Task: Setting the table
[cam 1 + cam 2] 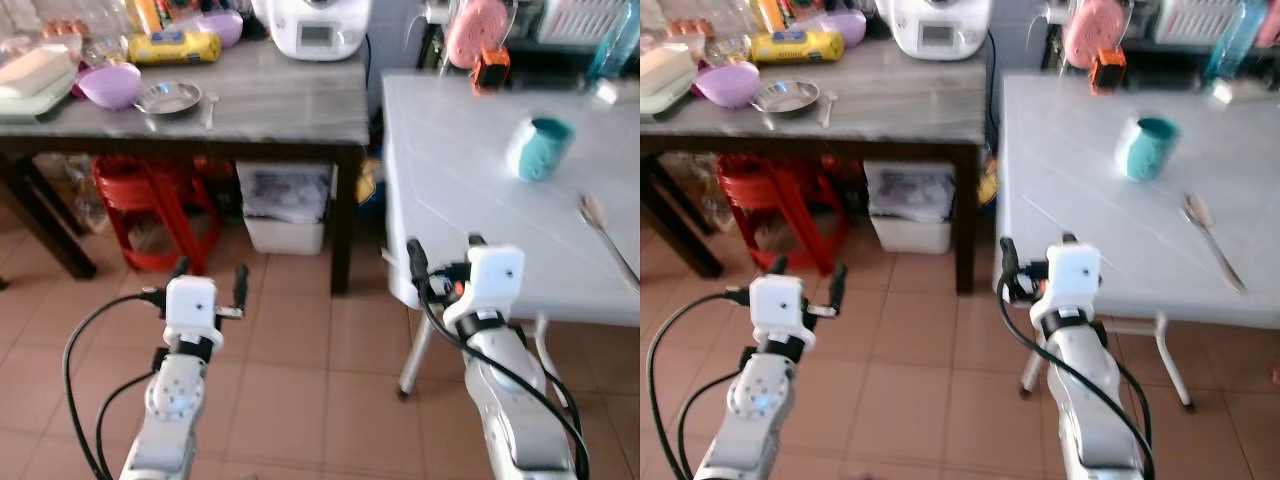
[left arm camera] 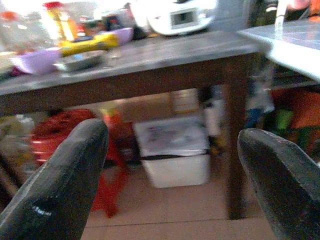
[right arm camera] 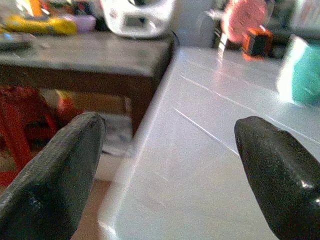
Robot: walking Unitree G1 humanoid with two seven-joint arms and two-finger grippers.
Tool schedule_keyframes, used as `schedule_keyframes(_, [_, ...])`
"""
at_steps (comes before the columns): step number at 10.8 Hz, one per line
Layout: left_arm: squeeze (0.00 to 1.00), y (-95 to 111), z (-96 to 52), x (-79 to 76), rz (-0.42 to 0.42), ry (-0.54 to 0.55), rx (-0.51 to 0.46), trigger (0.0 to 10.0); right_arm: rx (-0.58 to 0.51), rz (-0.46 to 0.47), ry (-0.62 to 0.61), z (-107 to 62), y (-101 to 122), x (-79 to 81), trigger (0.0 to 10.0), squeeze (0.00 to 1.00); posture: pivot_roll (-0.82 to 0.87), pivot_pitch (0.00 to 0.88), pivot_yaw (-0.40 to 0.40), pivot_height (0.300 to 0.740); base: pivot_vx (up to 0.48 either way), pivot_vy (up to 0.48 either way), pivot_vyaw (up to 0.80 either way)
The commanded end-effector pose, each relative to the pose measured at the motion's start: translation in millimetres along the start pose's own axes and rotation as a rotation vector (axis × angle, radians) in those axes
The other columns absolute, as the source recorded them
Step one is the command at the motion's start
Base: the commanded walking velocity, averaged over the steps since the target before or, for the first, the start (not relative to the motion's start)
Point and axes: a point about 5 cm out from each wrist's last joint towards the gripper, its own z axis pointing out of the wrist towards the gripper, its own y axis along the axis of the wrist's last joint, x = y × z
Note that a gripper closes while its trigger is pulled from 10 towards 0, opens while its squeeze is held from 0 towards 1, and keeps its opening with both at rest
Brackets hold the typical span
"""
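Observation:
A teal mug (image 1: 541, 148) stands on the white table (image 1: 450, 190) at the right, and a spoon (image 1: 603, 232) lies nearer the table's right edge. On the dark side table (image 1: 280, 105) at the left sit a metal plate (image 1: 168, 97), a purple bowl (image 1: 110, 85) and a fork (image 1: 209, 106). My left gripper (image 1: 209, 280) is open over the tiled floor, in front of the dark table. My right gripper (image 1: 445, 255) is open at the white table's near left corner, holding nothing.
A red stool (image 1: 150, 205) and a white bin (image 1: 285, 205) stand under the dark table. A white kitchen appliance (image 1: 318, 25), a yellow packet (image 1: 175, 45) and food tubs crowd its back. A pink fan (image 1: 477, 30) and an orange box (image 1: 490, 68) sit at the white table's far end.

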Motion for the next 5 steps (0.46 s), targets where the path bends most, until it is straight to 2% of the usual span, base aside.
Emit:
schedule_keyframes(1, [0.00,3.5,2.3,-1.8,0.008,-0.015,-0.012,10.0,-0.006,-0.007,-0.011,1.1,1.7,-2.4,10.0,0.00,-0.03,0.102,0.033,0.740,0.000,-0.337,0.00])
schedule_keyframes(5, [0.00,3.8,3.5,-2.8,0.008,-0.025,-0.014,10.0,-0.007,-0.012,-0.024,1.1,1.8,-4.7,10.0,0.00,-0.03,0.104,0.041,0.740,0.000,-0.337,0.00])
